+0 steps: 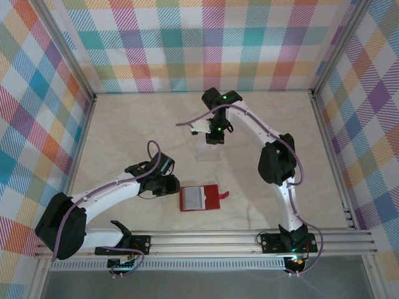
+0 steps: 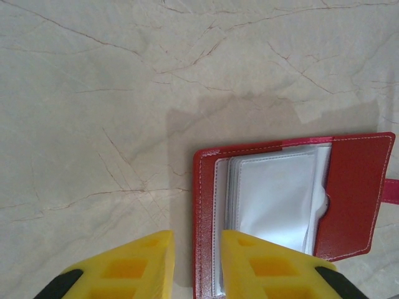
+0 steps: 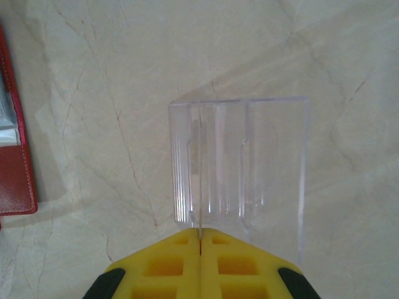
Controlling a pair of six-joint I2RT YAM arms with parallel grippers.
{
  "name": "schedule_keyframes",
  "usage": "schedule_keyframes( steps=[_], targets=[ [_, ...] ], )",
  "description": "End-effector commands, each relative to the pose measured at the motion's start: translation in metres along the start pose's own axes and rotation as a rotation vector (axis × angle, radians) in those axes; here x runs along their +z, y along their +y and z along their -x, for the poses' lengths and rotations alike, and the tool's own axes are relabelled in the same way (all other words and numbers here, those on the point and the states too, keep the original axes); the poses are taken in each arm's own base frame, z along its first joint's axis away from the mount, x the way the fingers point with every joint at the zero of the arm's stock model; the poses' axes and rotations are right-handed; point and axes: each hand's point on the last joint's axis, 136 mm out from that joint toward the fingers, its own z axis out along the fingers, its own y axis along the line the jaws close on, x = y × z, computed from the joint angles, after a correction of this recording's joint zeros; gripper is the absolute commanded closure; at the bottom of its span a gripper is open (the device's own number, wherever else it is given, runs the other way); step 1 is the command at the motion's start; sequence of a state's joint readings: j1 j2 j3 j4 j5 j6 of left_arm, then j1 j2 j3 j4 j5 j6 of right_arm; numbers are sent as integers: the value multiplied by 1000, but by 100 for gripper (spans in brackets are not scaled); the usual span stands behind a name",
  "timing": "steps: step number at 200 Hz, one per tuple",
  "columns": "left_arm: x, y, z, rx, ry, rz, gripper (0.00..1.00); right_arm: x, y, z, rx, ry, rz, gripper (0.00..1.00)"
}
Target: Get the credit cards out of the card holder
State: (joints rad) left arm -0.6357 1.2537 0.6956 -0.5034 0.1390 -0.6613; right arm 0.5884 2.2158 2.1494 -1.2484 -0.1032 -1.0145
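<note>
Card holder (image 1: 199, 198): I see it lying open and flat on the table (image 1: 124, 131), a low obstacle.
Left of the holder: my left gripper (image 1: 171, 185) crowds this edge, jaws slightly apart, one finger (image 2: 262, 268) over the red rim.
Beyond the holder: bare table, then an upright clear plastic stand (image 3: 240, 162) with my closed right gripper (image 1: 214, 140) at it.
Right of the holder: the snap tab (image 1: 224, 197) juts out, with free table past it up to the right arm (image 1: 277, 165).
Nearer than the holder: a narrow bare strip, then the rail (image 1: 218, 240).
Far left beyond the holder: wide open table.
</note>
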Motion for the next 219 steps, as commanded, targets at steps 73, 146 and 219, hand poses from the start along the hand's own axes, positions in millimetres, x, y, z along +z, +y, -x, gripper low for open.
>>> schedule_keyframes(
  steps=[73,146,219],
  targets=[
    [-9,16,-7,-21,-10,22,72,39,5,-14,7,56,105,100],
    [-12,17,-6,-27,-22,25,72,7,-27,11,22,-64,-98,76],
    [-10,13,-4,-28,-16,9,71,-3,-35,14,50,-118,-207,71]
  ],
)
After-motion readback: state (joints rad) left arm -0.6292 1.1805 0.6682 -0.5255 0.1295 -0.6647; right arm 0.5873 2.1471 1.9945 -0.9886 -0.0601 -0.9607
